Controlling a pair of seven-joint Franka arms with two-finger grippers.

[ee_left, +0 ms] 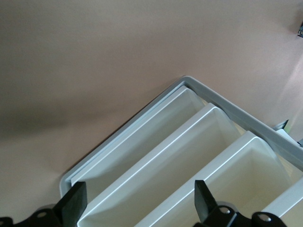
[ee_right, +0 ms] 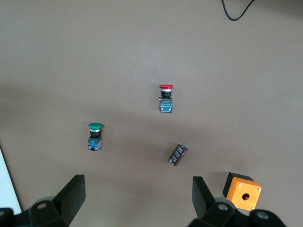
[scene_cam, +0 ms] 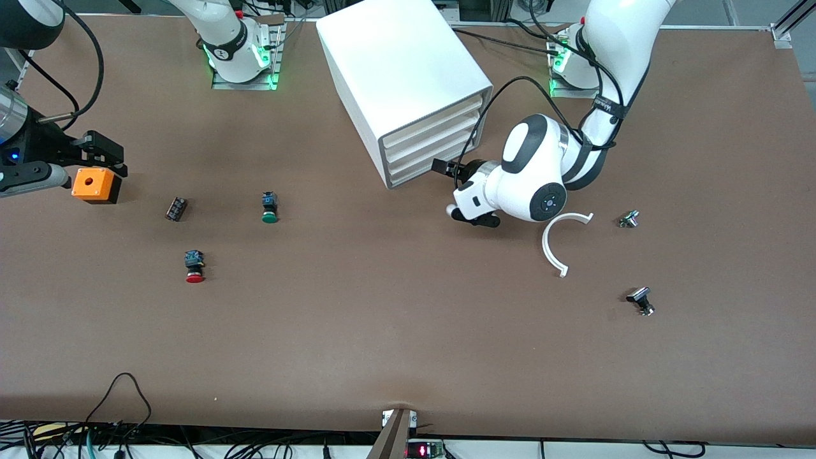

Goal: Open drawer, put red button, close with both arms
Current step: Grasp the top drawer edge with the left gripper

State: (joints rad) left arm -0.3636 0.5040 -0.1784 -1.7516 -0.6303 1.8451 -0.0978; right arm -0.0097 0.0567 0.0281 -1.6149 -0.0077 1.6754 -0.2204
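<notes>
The white cabinet stands at the middle of the table near the arms' bases, its stacked drawers all shut. My left gripper is open and empty just in front of the lower drawer fronts. In the left wrist view its fingers straddle the cream drawer fronts. The red button lies on the table toward the right arm's end and also shows in the right wrist view. My right gripper is open and empty, up over the orange square box. In the right wrist view only bare table lies between its fingers.
A green-capped button and a small dark part lie farther from the front camera than the red button. A white C-shaped ring and two small black parts lie toward the left arm's end.
</notes>
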